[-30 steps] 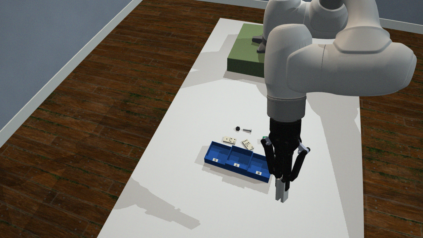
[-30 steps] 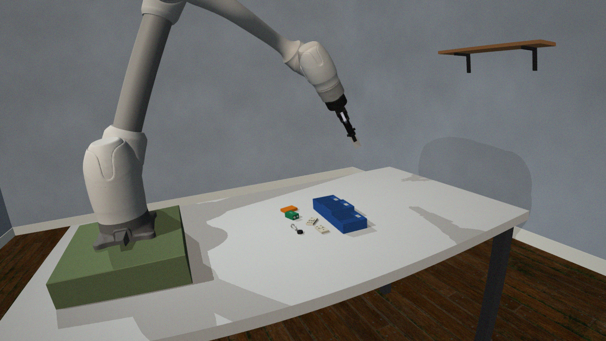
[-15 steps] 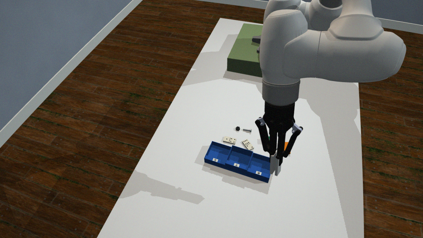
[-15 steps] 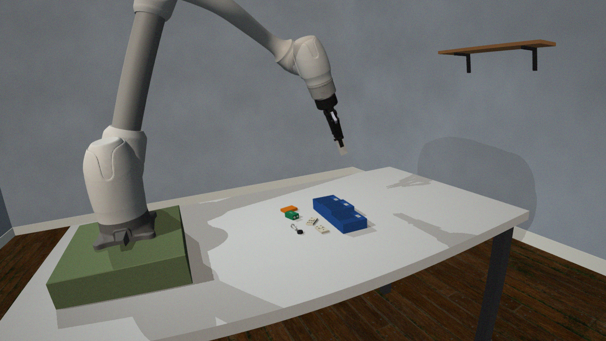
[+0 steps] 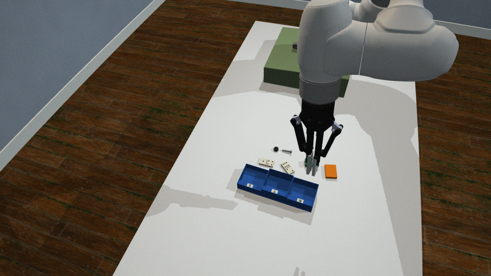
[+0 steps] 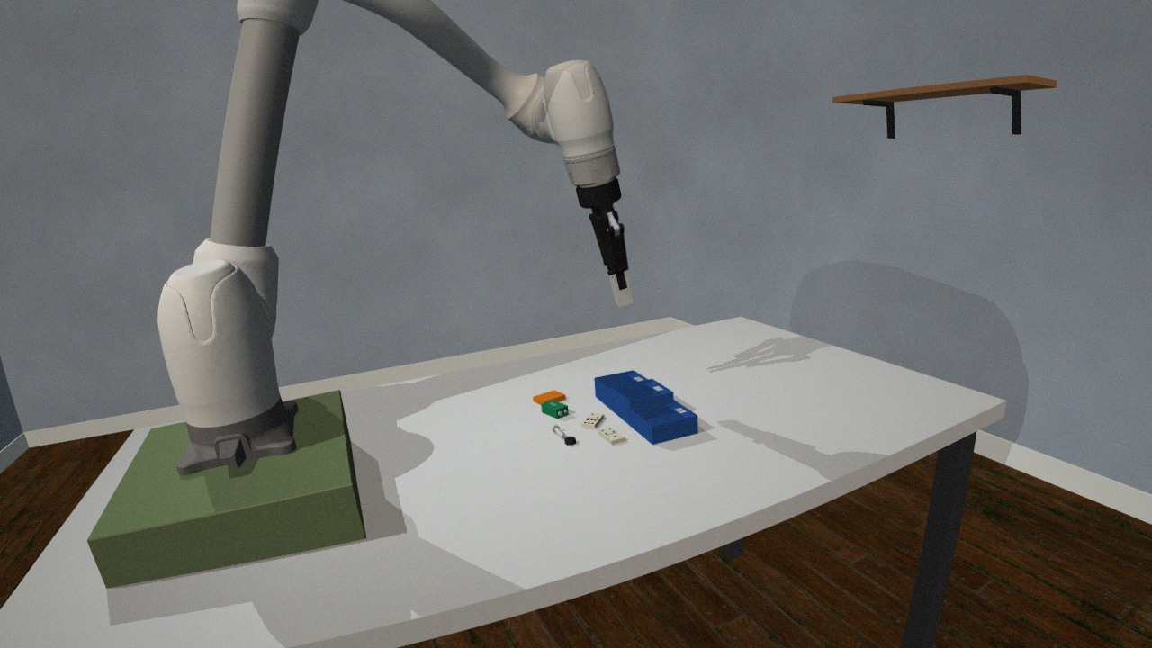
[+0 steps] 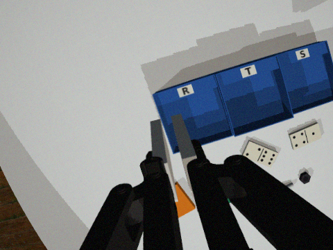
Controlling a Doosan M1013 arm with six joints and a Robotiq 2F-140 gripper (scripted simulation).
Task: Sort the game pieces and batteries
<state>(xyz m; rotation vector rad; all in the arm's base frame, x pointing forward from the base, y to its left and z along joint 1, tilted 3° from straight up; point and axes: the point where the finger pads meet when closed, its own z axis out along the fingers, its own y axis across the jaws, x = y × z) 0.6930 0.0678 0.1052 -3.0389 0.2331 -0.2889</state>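
Note:
Two cream dominoes [image 5: 266,162] [image 5: 287,167] lie on the white table just behind a blue three-compartment bin [image 5: 278,187]. Its front labels read S [image 7: 302,54], T [image 7: 249,71] and R [image 7: 185,91], and all three compartments look empty. A small green block with two pale studs [image 6: 555,409] lies next to the dominoes; in the top view my fingers mostly hide it. My gripper [image 6: 622,298] hangs high above the table, over the bin's R end, pointing down. Its fingers are shut with only a thin gap and nothing between them.
An orange block [image 5: 330,170] lies beside the green one. A black nut [image 5: 275,148] and a small bolt [image 5: 287,150] lie behind the dominoes. The arm's green base block [image 6: 233,483] stands at the far end of the table.

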